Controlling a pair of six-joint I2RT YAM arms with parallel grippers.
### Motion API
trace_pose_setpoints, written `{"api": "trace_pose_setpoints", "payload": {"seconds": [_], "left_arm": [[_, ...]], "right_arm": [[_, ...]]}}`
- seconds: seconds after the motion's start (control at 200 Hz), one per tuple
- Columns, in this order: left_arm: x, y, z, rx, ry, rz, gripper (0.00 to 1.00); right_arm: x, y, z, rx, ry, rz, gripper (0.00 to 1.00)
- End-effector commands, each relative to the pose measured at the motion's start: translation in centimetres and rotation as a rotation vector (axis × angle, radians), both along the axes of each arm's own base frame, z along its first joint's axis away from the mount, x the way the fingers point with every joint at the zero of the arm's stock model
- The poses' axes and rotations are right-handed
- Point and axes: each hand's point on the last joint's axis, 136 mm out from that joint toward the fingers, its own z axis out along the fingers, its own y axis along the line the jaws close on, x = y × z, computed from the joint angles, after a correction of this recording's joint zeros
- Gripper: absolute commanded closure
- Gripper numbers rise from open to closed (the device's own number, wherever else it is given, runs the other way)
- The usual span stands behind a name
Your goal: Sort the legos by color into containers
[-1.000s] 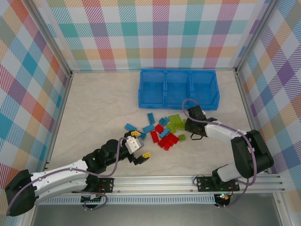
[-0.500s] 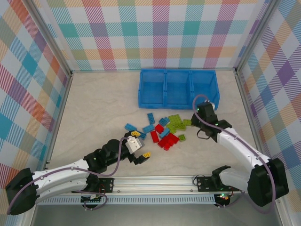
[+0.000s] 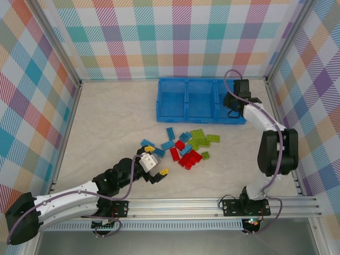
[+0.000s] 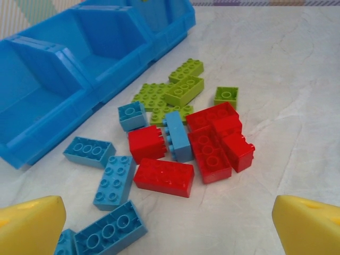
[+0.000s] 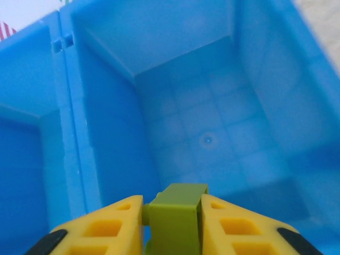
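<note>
Legos mostly lie mid-table in a loose pile; one green lego is pinched in my right gripper above the right-end compartment of the containers, by the table's far edge. Left gripper spread wide near the pile. Risk: brick sticks to one finger or clips the divider, landing outside

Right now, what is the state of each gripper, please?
Left gripper: open, holding nothing.
Right gripper: closed on a lime green brick, over a tray compartment.
</note>
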Motion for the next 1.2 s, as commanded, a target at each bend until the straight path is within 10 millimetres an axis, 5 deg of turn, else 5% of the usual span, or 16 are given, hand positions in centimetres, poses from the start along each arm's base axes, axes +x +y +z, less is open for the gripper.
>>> {"api": "trace_pose_setpoints", "payload": {"seconds": [0.0, 0.12, 0.295, 0.41, 0.57, 0.725, 0.875, 1.025, 1.195], "left_arm": [[0.7, 1.2, 0.6, -0.023, -0.026, 0.079, 0.00], [0.9, 1.7, 1.0, -0.039, -0.039, 0.108, 0.00], [1.6, 2.1, 1.3, -0.091, -0.006, 0.171, 0.00], [3.1, 3.1, 1.8, -0.156, 0.083, 0.301, 0.00], [5.1, 3.8, 3.1, -0.240, 0.234, 0.471, 0.00], [6.2, 0.9, 3.7, -0.261, 0.438, 0.495, 0.00], [8.1, -3.4, 1.3, -0.101, 0.624, 0.489, 0.00], [9.7, -7.2, -1.6, 0.081, 0.734, 0.445, 0.00], [12.4, -9.7, -4.5, 0.182, 0.741, 0.454, 0.00]], "right_arm": [[1.2, 0.7, 1.7, 0.014, -0.014, 0.038, 0.63], [0.7, 0.4, 2.8, 0.009, -0.034, 0.031, 0.50], [-2.2, 1.3, 5.8, 0.064, -0.089, 0.077, 0.48], [-6.9, 5.0, 7.6, 0.244, -0.108, 0.226, 0.41], [-16.0, 11.1, 8.2, 0.333, -0.064, 0.454, 0.33], [-23.7, 13.9, 7.7, 0.304, 0.008, 0.602, 0.24], [-29.0, 14.7, 4.6, 0.259, 0.166, 0.682, 0.18], [-32.2, 14.5, 2.5, 0.245, 0.235, 0.703, 0.07], [-33.3, 13.4, 1.8, 0.236, 0.231, 0.685, 0.00]]}}
